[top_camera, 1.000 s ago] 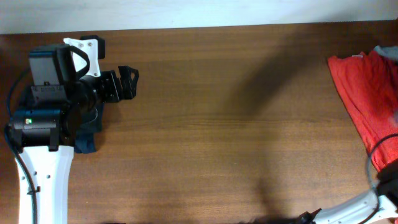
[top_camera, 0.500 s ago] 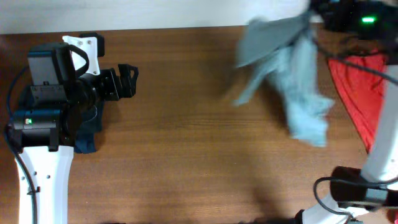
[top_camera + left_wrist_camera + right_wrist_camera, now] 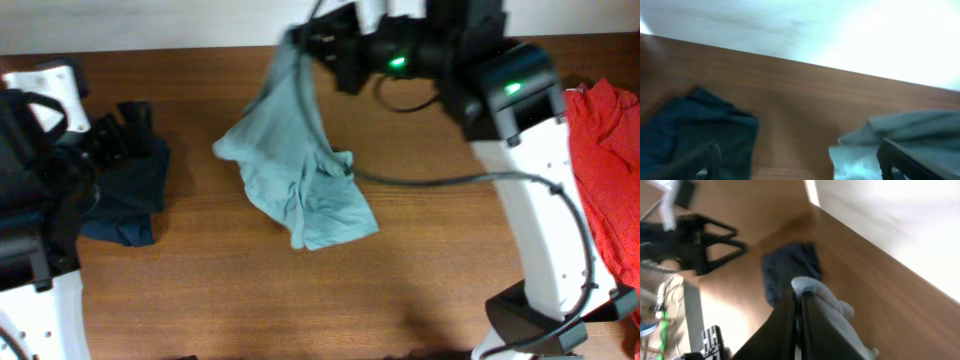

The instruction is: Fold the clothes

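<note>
Wooden table (image 3: 420,290) now carries the pale garment (image 3: 300,185), absent a second ago, draped beneath the right claw (image 3: 305,40) pinching it, ready for spreading.

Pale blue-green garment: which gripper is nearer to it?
Right. The right gripper is shut on the pale blue-green garment's upper end, the rest draping onto the table; the left gripper is open, apart from it, by the dark navy clothes at the left.
</note>
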Motion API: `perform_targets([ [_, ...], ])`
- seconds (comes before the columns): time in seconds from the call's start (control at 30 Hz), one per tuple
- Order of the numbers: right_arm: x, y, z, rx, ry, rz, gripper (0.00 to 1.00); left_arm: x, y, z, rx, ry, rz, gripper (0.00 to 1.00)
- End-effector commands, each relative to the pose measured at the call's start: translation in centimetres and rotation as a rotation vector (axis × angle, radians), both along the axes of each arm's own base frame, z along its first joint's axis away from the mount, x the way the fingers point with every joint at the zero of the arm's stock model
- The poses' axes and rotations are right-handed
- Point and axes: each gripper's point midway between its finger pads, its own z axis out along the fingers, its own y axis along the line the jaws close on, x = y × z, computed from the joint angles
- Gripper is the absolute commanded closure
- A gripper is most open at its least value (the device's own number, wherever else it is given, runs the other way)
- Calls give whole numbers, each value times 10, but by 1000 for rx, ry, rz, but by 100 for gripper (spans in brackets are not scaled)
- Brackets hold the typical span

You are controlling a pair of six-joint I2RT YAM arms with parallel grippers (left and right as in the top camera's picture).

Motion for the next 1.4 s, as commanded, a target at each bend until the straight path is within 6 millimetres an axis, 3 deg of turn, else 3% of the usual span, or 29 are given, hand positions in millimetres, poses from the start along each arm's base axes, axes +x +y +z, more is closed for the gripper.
perform_targets([
  [0.0, -32, 32, 29, 50, -135, 108, 96, -6, 15, 14, 32, -38, 39, 1],
  [0.23, -82, 64, 83, 221, -317, 317, 96, -6, 16, 14, 32, -36, 44, 1],
  [0.37, -85, 66, 85, 232, -314, 323, 96, -6, 16, 14, 33, -38, 45, 1],
  [0.43, -74, 61, 77, 207, -280, 284, 96, -6, 16, 14, 32, -38, 44, 1],
  [0.5, -41, 46, 57, 135, -204, 128, 96, -6, 16, 14, 33, -38, 44, 1],
  [0.57, -3, 18, 28, 35, -122, -70, 96, -6, 16, 14, 32, -38, 44, 1],
  [0.67, 53, -51, -30, -201, -19, -417, 96, -6, 16, 14, 32, -37, 44, 1],
  [0.73, 74, -98, -65, -356, 43, -574, 95, -5, 17, 13, 32, -35, 44, 1],
  [0.9, 91, -164, -137, -585, 217, -638, 79, -1, 17, 8, 27, -18, 43, 1],
  [1.03, 102, -211, -188, -682, 386, -700, 73, 5, 17, -5, 11, 25, 35, 1],
  [1.17, 110, -244, -215, -684, 506, -770, 71, 10, 16, -25, -14, 94, 23, 1],
  [1.23, 109, -248, -218, -649, 549, -772, 63, 15, 9, -35, -43, 126, -20, 1],
  [1.37, 102, -232, -218, -570, 597, -679, 50, 24, -27, -61, -39, 199, -229, 1],
])
